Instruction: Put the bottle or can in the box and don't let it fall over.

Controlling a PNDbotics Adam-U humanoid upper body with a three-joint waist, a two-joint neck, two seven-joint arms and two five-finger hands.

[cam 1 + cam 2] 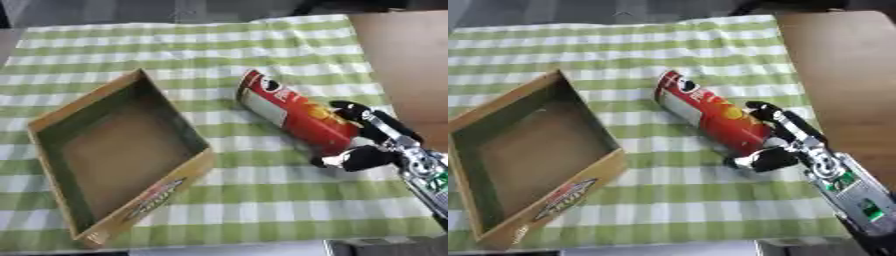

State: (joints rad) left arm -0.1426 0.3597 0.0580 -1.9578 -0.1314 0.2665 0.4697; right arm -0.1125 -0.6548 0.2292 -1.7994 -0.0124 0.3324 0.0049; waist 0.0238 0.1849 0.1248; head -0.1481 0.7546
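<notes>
The right hand (378, 150) had its fingers (354, 111) and thumb open on either side of the lying red can (293, 113); the box (52, 120) sat well apart leftward.

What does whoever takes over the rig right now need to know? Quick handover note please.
Right hand: at the lower end of the red can, fingers open on either side of it.
Left hand: not in view.
Red can: lying on its side on the green checked cloth, right of the box, not lifted.
Cardboard box: open, nothing in it, at the left.
Done: hand at the can.
Left: grasp the can, lift it, turn it upright, set it standing in the box.
</notes>
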